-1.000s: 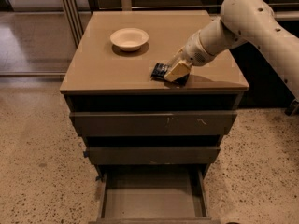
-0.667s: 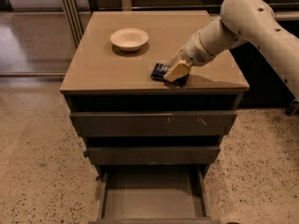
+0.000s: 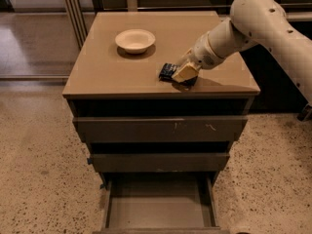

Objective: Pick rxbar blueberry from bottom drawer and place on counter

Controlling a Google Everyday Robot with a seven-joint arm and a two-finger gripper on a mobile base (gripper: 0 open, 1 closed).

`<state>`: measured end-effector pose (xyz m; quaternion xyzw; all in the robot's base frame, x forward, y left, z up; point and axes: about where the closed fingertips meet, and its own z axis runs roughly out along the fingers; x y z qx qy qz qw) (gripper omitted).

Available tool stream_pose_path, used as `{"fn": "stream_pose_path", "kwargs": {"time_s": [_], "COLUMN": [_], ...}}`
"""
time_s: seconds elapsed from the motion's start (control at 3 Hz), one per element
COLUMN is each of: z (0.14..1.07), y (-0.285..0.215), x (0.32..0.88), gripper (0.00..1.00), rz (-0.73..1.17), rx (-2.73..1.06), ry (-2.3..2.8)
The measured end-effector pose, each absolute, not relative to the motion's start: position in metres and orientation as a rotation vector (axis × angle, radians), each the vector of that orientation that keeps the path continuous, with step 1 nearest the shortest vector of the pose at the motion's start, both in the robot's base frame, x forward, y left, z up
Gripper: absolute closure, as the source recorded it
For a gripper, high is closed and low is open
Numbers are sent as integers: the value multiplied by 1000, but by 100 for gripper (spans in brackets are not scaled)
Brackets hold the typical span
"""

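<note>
Tool point(image 3: 185, 74), pale tan, at the end of a thick white robot arm point(image 3: 253, 18) that enters from the upper right of the frame. It sits low over the tabletop, right of centre and near the front edge. It is down over the middle of the snack bar; whether it is clamped on the bar or letting go of it, I cannot tell.

Small flat rectangular snack bar point(image 3: 168, 71) in a dark navy wrapper: it lies on the tabletop under the tool, its middle covered and its ends showing on both sides. Any lettering is too small to read. A dark shadow sits under tool and bar.

Smooth tan-beige square tabletop point(image 3: 107, 72) with a thin lighter edge, topping a grey-brown drawer cabinet. A shallow round cream bowl point(image 3: 135, 40) stands upright toward the back, left of centre, well apart from the bar.

Cabinet front: upper drawer point(image 3: 161, 129) and middle drawer point(image 3: 161, 161) both pulled out slightly, dark gaps above each. Deep grey-brown bottom drawer point(image 3: 158, 206) is pulled far out at the bottom of the frame, its plain flat floor in view.

Room: speckled beige terrazzo floor point(image 3: 34, 150) left and right of the cabinet. Metal uprights point(image 3: 73, 13) in the upper left. Dark shelving along the top behind the cabinet.
</note>
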<state>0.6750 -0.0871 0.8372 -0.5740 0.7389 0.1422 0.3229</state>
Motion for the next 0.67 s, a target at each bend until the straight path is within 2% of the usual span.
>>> {"fn": "stream_pose_path", "kwargs": {"time_s": [0.33, 0.67], "z": [837, 837], "y": [-87, -87], "x": [675, 675], "gripper": [6, 0], "rz": [373, 373], "rx": [-1506, -1506], "ry": [1939, 1939]}}
